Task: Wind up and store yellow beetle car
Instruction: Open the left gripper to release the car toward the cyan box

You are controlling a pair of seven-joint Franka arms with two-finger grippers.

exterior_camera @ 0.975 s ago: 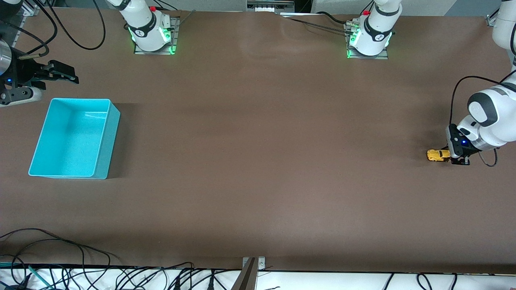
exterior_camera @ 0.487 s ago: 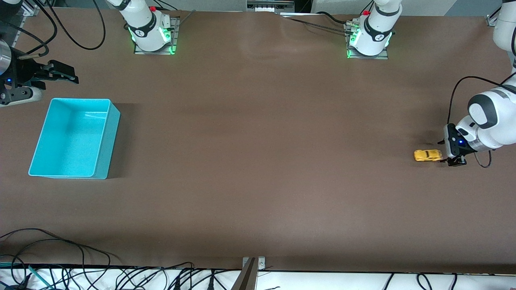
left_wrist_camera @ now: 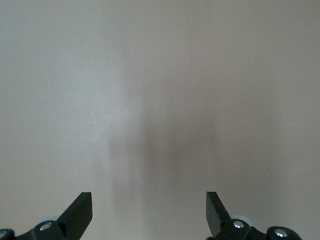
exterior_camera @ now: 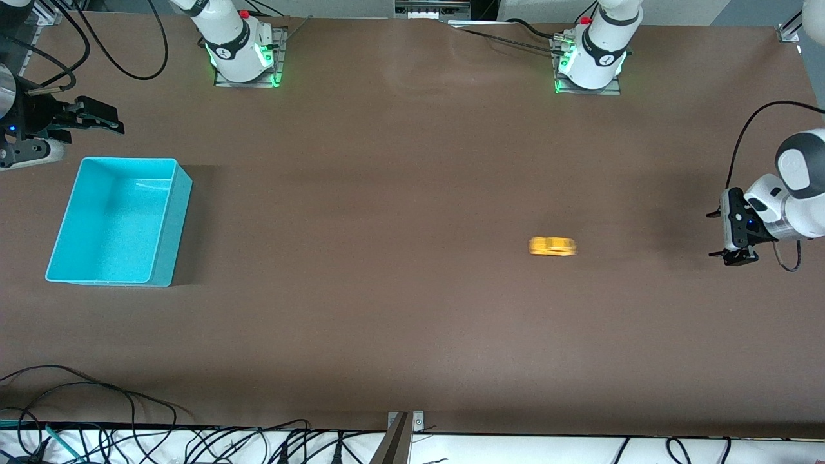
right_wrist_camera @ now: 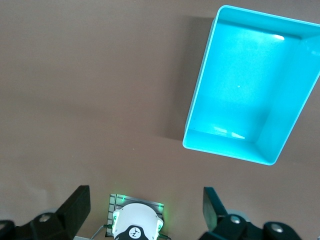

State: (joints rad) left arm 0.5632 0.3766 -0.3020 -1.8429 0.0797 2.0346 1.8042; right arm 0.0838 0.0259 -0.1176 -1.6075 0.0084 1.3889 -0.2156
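The yellow beetle car (exterior_camera: 552, 246) is on the bare table, motion-blurred, well clear of both grippers and toward the left arm's end of the table. My left gripper (exterior_camera: 713, 234) is open and empty, low over the table at that end, with the car some way off from it. The left wrist view shows only its gripper (left_wrist_camera: 149, 210) over bare table. My right gripper (exterior_camera: 118, 121) is open and empty, held up beside the turquoise bin (exterior_camera: 129, 159), where the right arm waits. The right wrist view shows its gripper (right_wrist_camera: 146, 197) and the empty bin (right_wrist_camera: 197, 107).
The two arm bases (exterior_camera: 242, 55) (exterior_camera: 590, 61) stand along the table edge farthest from the front camera. The right arm's base also shows in the right wrist view (right_wrist_camera: 135, 225). Cables (exterior_camera: 97, 399) lie along the edge nearest the front camera.
The left gripper has let go of the car and drawn back and up. The car has rolled away from it along the table toward the right arm's end.
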